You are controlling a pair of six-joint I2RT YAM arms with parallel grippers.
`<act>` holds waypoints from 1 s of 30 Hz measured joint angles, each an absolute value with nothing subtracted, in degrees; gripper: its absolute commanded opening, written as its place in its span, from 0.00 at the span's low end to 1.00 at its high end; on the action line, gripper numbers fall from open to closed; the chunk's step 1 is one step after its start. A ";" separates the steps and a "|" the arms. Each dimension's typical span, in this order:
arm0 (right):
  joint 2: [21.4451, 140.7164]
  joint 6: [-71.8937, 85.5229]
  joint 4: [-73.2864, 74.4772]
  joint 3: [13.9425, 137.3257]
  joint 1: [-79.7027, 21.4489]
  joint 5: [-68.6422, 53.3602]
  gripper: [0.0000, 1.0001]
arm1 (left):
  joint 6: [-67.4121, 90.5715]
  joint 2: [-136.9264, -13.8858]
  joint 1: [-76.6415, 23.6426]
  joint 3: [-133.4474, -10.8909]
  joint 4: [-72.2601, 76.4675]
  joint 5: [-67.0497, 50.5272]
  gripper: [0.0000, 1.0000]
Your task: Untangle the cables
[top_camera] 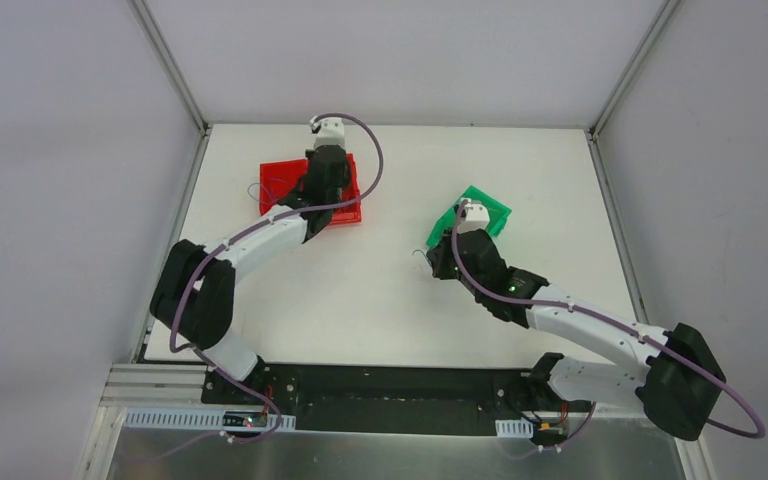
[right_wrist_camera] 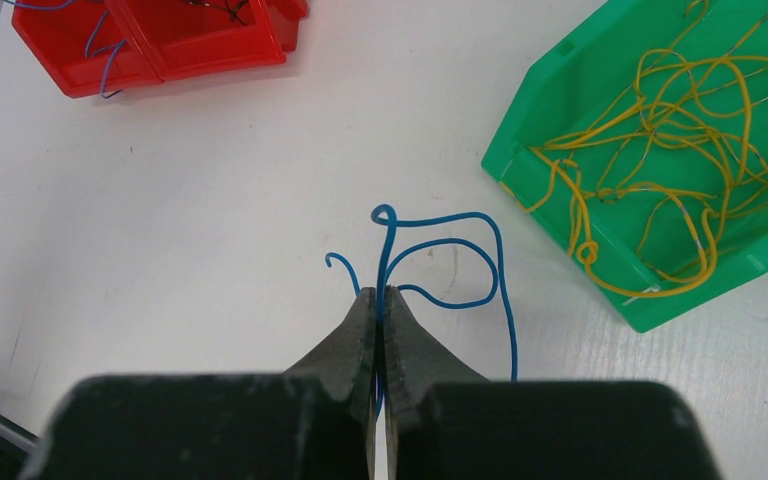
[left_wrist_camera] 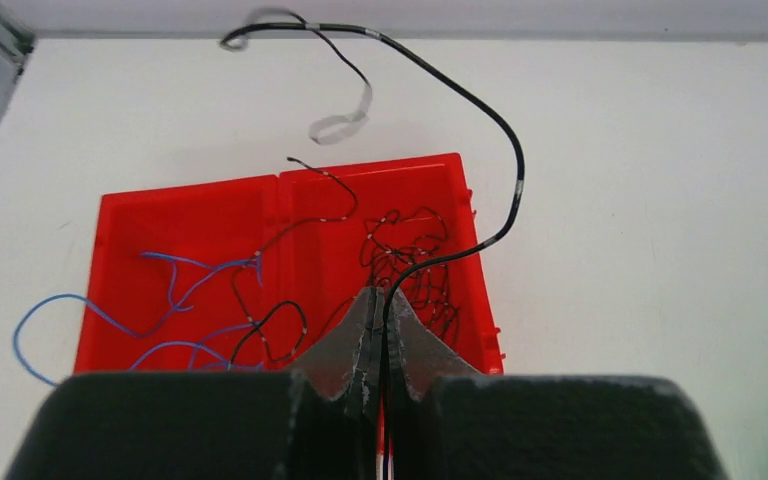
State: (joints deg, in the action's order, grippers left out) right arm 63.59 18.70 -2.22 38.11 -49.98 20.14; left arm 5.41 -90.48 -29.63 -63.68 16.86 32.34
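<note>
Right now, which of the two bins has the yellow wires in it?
The green bin, heaped with yellow wires; the red bin shows none.

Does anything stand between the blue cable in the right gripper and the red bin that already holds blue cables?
On the table, nothing visible: the surface between the blue cable in the right gripper and the red bin is bare. But the left gripper, shut on a black cable, hangs over that bin.

Two red compartments (left_wrist_camera: pixel 190 215), one green bin (right_wrist_camera: pixel 560 100), two grippers, left gripper (left_wrist_camera: pixel 378 300) and right gripper (right_wrist_camera: pixel 380 295), cables (right_wrist_camera: pixel 385 213) uncountably tangled
</note>
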 measured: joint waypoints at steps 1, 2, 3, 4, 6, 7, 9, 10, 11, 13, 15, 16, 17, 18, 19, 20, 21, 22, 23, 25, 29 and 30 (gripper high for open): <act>63.59 18.72 -2.35 38.06 -49.89 20.14 0.00 | 5.56 -91.39 -29.63 -63.44 16.84 31.44 0.00; 63.59 18.74 -2.46 38.02 -49.82 20.14 0.00 | 5.76 -92.49 -29.63 -63.46 16.93 30.65 0.00; 63.59 18.79 -2.48 37.93 -49.74 20.14 0.00 | 6.04 -93.67 -29.63 -63.61 16.82 29.71 0.00; 63.59 18.83 -2.52 37.89 -49.65 20.14 0.00 | 6.44 -94.83 -29.63 -63.88 16.47 28.73 0.00; 63.55 18.85 -2.63 37.82 -49.50 20.12 0.00 | 7.25 -97.30 -29.63 -65.25 14.57 27.07 0.00; 63.48 18.87 -2.72 37.78 -49.45 20.12 0.00 | 7.66 -98.00 -29.63 -65.80 13.85 26.83 0.00; 63.13 18.87 -2.76 37.58 -49.34 20.10 0.00 | 9.02 -99.48 -29.63 -67.11 12.10 25.74 0.00; 62.92 18.90 -2.74 37.58 -49.32 20.10 0.00 | 9.74 -100.01 -29.63 -67.61 11.35 25.45 0.00; 62.67 18.92 -2.79 37.58 -49.30 20.10 0.00 | 10.13 -100.18 -29.63 -67.79 11.03 25.28 0.00; 62.08 19.00 -2.81 37.58 -49.21 20.08 0.00 | 11.49 -100.66 -29.63 -68.58 9.52 24.45 0.00; 62.00 19.05 -2.79 37.58 -49.21 20.08 0.00 | 11.73 -101.21 -29.63 -70.06 7.70 24.18 0.00; 61.98 19.07 -2.79 37.58 -49.21 20.08 0.00 | 11.86 -101.38 -29.63 -70.94 6.76 24.01 0.00; 61.95 19.07 -2.79 37.58 -49.19 20.08 0.00 | 12.01 -101.38 -29.63 -71.50 6.26 23.94 0.00; 61.91 19.07 -2.79 37.58 -49.19 20.08 0.00 | 12.14 -101.36 -29.63 -72.36 5.58 23.83 0.00; 61.87 19.07 -2.79 37.58 -49.19 20.08 0.00 | 12.34 -101.30 -29.63 -73.30 5.04 23.59 0.00; 61.82 19.09 -2.79 37.58 -49.19 20.08 0.00 | 12.49 -101.21 -29.63 -74.22 4.58 23.24 0.00; 61.80 19.09 -2.79 37.58 -49.19 20.08 0.00 | 12.58 -101.03 -29.63 -74.98 3.95 22.98 0.00; 61.80 19.09 -2.79 37.58 -49.19 20.05 0.00 | 12.67 -100.68 -29.63 -75.88 3.33 22.76 0.00; 61.80 19.09 -2.79 37.58 -49.19 20.08 0.00 | 12.82 -100.25 -29.63 -76.64 2.85 22.68 0.00; 61.76 19.09 -2.79 37.58 -49.12 20.05 0.00 | 13.52 -98.74 -29.61 -77.97 2.24 22.46 0.00; 61.60 19.09 -2.79 37.56 -48.95 20.03 0.00 | 15.07 -95.85 -29.50 -78.39 2.59 21.45 0.00; 61.45 19.09 -2.79 37.54 -48.95 20.05 0.00 | 15.42 -95.53 -29.50 -78.28 2.85 21.45 0.00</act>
